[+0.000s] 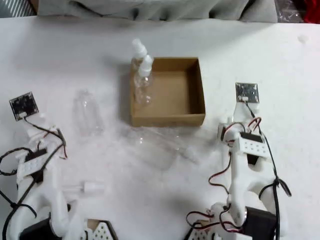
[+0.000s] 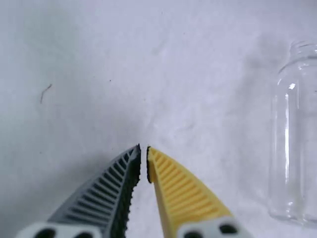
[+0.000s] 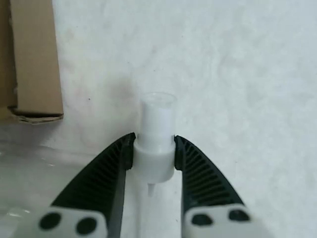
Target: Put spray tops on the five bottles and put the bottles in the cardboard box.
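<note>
The step in hand is, as I judge it, the capping of a third bottle: the right hand (image 3: 154, 144) is narrowly closed on a white spray top (image 3: 156, 119), gripping it by its collar with the thin tube hanging down between the two fingers. The corner of the cardboard box (image 3: 32, 59) is ahead of this hand and to one side, near but not touching it. Two capped bottles (image 1: 142, 75) stand at one wall of the box, seemingly inside it, so this part of the task looks done. The left hand (image 2: 144, 153) is closed, tip against tip, with nothing between its fingers. An open clear bottle (image 2: 294, 139) lies on its side just beside it on the desk (image 2: 99, 74). Another clear bottle (image 1: 155, 145) lies on its side on the desk in front of the box, between the two arms. A second spray top (image 1: 92, 188) lies close to the left arm. The next move probably calls for bringing the held top over an open neck, with the tube going in first. The bottle likely needs the left hand to open and steady it.
</note>
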`<state>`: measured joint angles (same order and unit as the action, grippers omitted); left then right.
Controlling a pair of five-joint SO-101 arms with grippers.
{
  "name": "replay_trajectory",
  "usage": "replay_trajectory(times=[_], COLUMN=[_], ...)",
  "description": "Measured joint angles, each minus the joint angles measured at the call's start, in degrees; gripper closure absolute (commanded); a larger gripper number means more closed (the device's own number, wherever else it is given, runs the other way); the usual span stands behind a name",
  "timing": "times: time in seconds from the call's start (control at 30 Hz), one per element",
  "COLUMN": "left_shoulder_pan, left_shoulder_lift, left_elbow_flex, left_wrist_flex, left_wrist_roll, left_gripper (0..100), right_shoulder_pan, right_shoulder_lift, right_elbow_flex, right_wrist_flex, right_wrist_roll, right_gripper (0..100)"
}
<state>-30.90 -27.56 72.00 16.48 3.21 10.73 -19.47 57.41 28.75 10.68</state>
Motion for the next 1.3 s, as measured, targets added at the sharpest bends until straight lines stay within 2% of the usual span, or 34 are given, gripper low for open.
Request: replay_trajectory(times=[0.23,0.3,0.43,0.63,0.77,0.87,1.07,1.3], left_shoulder_pan=[0.0,0.0,0.79,4.57,7.3,8.7,11.6,13.01], left_shoulder_lift=[0.0,0.0,0.0,0.0,0.0,0.0,1.49,13.54], left_elbow_flex=[-0.09,-1.05,-6.51,-18.99,-24.18,-26.37,-29.71,-41.67], left_wrist_flex=[0.26,2.55,11.6,28.13,35.25,36.31,36.4,41.58], left_wrist_roll=[0.09,0.09,0.09,0.0,2.81,6.42,7.47,11.16], left_gripper=[98,98,95,79,79,79,78,78], right_shoulder_pan=[0.0,0.0,0.0,-0.09,-0.09,-0.09,0.0,0.0], right_shoulder_lift=[0.0,0.0,0.0,0.0,0.0,0.0,0.0,0.0], right_elbow_flex=[0.0,0.0,0.0,0.0,0.0,0.0,0.0,0.0], right_wrist_flex=[0.0,0.0,0.0,0.0,0.0,0.0,0.7,0.79], right_wrist_roll=[0.18,0.18,0.18,1.41,1.49,1.49,1.49,1.49], right_gripper=[98.4,98.4,98.4,98.4,98.4,98.4,98.4,98.4])
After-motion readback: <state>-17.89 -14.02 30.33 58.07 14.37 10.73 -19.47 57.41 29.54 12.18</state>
